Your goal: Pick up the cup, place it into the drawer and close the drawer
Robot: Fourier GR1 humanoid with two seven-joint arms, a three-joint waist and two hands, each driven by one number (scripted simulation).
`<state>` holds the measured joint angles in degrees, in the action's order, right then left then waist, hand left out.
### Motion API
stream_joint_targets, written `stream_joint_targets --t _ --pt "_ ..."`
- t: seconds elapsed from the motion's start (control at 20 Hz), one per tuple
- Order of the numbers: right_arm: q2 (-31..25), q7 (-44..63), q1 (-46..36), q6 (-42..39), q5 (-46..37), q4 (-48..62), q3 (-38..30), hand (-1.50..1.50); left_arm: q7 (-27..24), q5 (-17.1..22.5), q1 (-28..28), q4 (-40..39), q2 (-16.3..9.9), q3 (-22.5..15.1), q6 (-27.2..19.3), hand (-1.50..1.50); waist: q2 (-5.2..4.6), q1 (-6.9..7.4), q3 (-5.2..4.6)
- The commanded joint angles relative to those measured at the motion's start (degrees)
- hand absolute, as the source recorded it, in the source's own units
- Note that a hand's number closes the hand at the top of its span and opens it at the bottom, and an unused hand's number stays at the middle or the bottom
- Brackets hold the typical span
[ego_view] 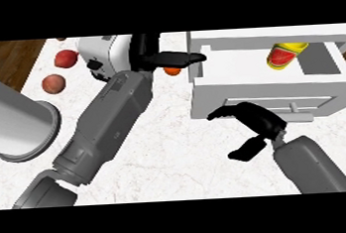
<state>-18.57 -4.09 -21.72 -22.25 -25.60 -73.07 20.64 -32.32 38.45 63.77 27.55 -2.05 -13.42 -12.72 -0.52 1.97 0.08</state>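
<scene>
- The yellow cup with a red label (285, 55) lies on its side inside the open white drawer (232, 68), toward the drawer's 2 o'clock corner, its long axis running from about 1 o'clock to 7 o'clock.
- By the look of it the placing is done; what is left is to shut the drawer.
- The drawer's white front panel (267, 96) with its pale bar handle (296, 106) faces 6 o'clock, so the closing push would have to go toward 12 o'clock.
- The right hand (255, 120) sits just at the 6 o'clock side of that panel, overlapping its lower edge. Its fingers are curled and parted, holding nothing, with the thumb hanging lower at 7 o'clock.
- From this hand the cup lies at 12 to 1 o'clock, well apart, with the front panel between them.
- The right hand is much the nearer to the handle and looks the natural one for the push.
- The left hand (167, 58) is at the drawer's 9 o'clock side, by its left wall. Its fingers point toward 3 o'clock, and a small orange object (173, 71) shows just beneath them; whether they pinch it cannot be told.
- Farther out at 9 o'clock stand a white appliance (102, 54), two red fruits (59, 71) and a large grey cylinder (19, 121).
</scene>
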Motion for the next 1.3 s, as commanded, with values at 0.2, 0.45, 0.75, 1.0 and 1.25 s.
stream_joint_targets --t 0.2,0.45,0.75,1.0,1.25 --pt "3.19 -13.02 -11.96 9.94 -5.66 28.74 -3.89 1.50 1.27 0.12 -6.33 7.11 -3.05 -0.35 2.74 -1.50 -0.42 3.39 0.14" --pt "1.36 -17.15 -20.28 12.53 -2.74 36.71 -11.09 1.50 2.48 0.55 -10.99 11.11 -5.73 -0.99 6.43 -1.50 -0.48 5.70 0.18" --pt "-3.19 -16.24 -30.98 12.70 0.48 44.07 -18.16 1.50 3.47 0.99 -12.53 12.54 -7.50 -0.72 8.12 -1.50 -1.50 7.70 0.20" --pt "-4.24 -16.18 -31.18 13.26 2.23 45.18 -20.21 1.50 3.58 0.48 -14.78 14.30 -7.68 -2.03 9.66 -1.50 -1.79 8.76 0.25" --pt "-7.16 -16.07 -32.42 9.27 4.56 43.69 -21.77 1.50 4.77 0.73 -14.02 15.43 -9.45 -1.75 10.97 -1.50 -1.87 9.48 0.24"
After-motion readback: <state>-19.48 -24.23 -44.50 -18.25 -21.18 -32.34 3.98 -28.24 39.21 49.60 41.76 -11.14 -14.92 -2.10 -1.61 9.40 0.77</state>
